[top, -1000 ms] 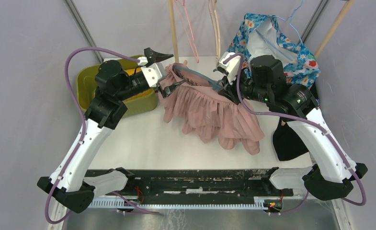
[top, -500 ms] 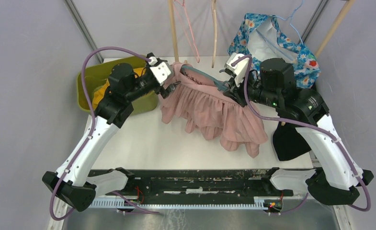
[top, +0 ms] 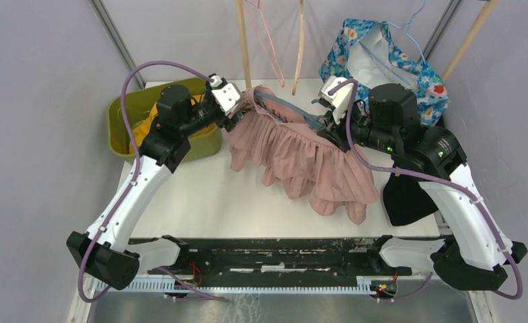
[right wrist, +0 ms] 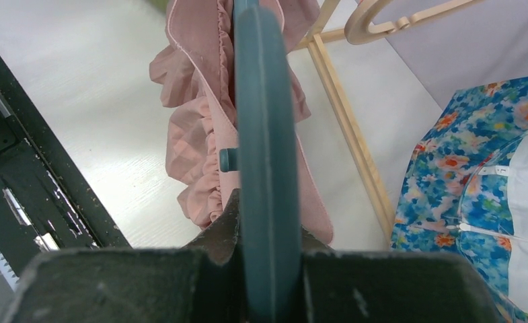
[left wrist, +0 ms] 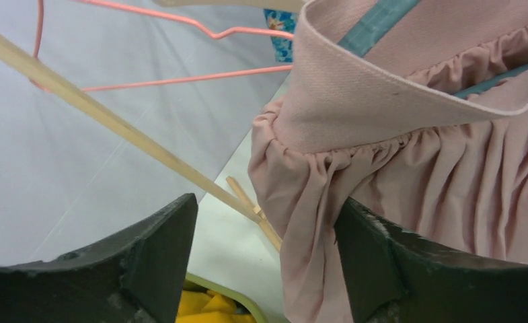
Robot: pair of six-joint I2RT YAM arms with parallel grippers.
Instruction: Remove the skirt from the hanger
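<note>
Front-left of surface (top: 194, 195) bare; room to pass btwn skirt (top: 301, 158) and near edge. Back edge crowded: wooden rack poles (top: 244, 44) stand just behind skirt. Green bin (top: 123, 128) blocks left side, black cloth (top: 402, 198) the right.

I see pale lilac-grey walls (top: 39, 81) closing in on three sides, evenly lit. The white surface (top: 200, 195) fills the middle; a black rail (top: 274, 245) runs along 6 o'clock, metal struts (top: 116, 42) rise at 11 and 1, wooden poles (top: 243, 40) at 12.
</note>
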